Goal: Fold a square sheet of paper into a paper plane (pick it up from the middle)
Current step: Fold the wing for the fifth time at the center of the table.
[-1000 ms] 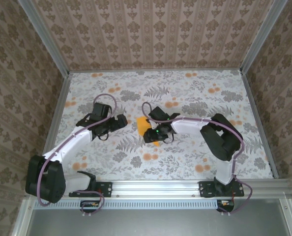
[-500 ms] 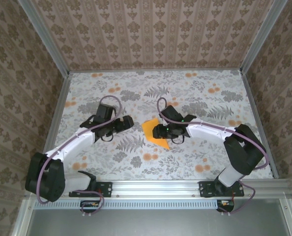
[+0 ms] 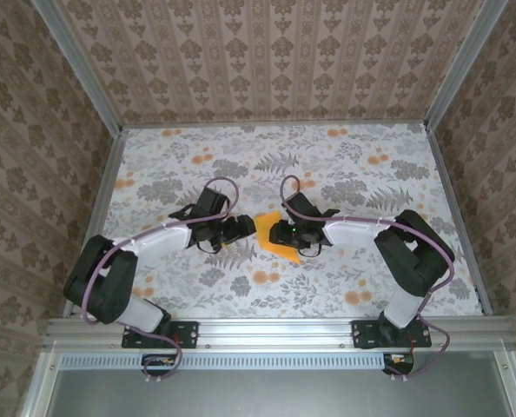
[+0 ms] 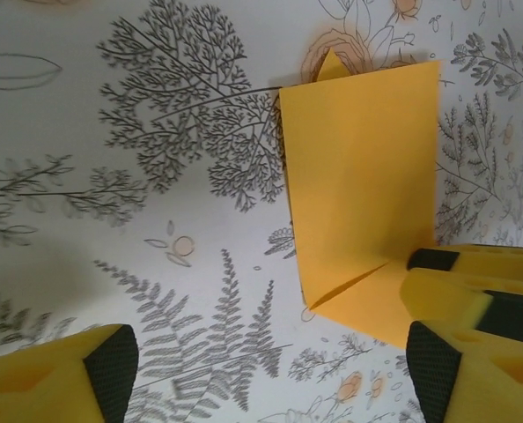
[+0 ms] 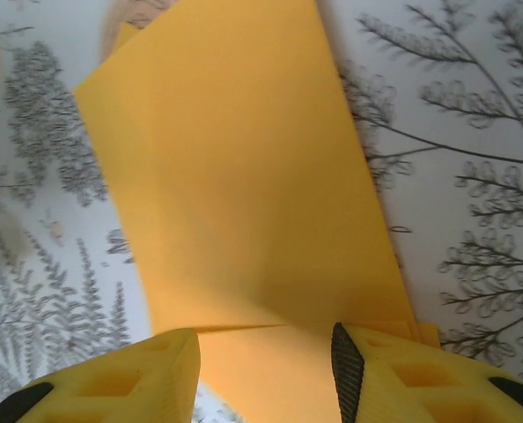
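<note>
Astride one sheet [image 4: 358, 176] (creased), right claw [image 5: 263, 352] half-open; beside it, left claw [image 4: 268, 366] wide, empty.

Folded and creased, the orange-yellow square sheet of paper [image 4: 358, 203] lies right ahead of the right gripper [image 5: 266, 352], edge between its fingers.

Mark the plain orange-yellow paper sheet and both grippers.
orange-yellow paper sheet [image 5: 244, 194], right wrist view, middle of face.
left gripper [image 4: 268, 361], left wrist view, midway between fingertips.
right gripper [image 5: 263, 352], right wrist view, midway between fingertips.
</note>
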{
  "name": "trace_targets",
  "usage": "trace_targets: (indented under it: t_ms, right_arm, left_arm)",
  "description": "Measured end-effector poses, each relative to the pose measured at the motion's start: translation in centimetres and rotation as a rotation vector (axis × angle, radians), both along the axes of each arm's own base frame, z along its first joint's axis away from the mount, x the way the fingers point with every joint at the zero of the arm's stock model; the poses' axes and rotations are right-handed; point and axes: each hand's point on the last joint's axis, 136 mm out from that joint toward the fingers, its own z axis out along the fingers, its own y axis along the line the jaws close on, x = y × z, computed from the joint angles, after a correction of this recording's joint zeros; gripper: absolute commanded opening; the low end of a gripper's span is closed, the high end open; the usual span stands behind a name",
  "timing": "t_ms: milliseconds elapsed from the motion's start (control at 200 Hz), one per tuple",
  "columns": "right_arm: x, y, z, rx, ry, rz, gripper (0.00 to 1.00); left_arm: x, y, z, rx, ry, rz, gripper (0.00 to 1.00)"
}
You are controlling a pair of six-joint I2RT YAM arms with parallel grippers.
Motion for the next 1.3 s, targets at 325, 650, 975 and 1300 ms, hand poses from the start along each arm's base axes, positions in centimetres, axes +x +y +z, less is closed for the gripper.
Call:
trace_targets:
  t_ms: [325,650,975,1300]
  right_arm:
    - [0.6,-0.4,-0.1,0.17,0.017,-0.045,0.45]
    - [0.8,-0.8,0.3,0.332,0.048,-0.072,0.44]
    - [0.9,-0.9,0.3,0.357,0.055,-0.068,0.43]
    - [0.8,-0.9,0.3,0.376,0.057,-0.063,0.43]
  left_arm:
    - [-0.3,-3.3,-0.2,-0.082,0.06,-0.012,0.74]
    - [-0.6,-5.2,-1.0,-0.113,0.114,-0.014,0.69]
    - [0.3,-5.9,-1.2,-0.118,0.127,-0.003,0.6]
    - [0.4,-6.4,-1.9,-0.119,0.153,-0.015,0.54]
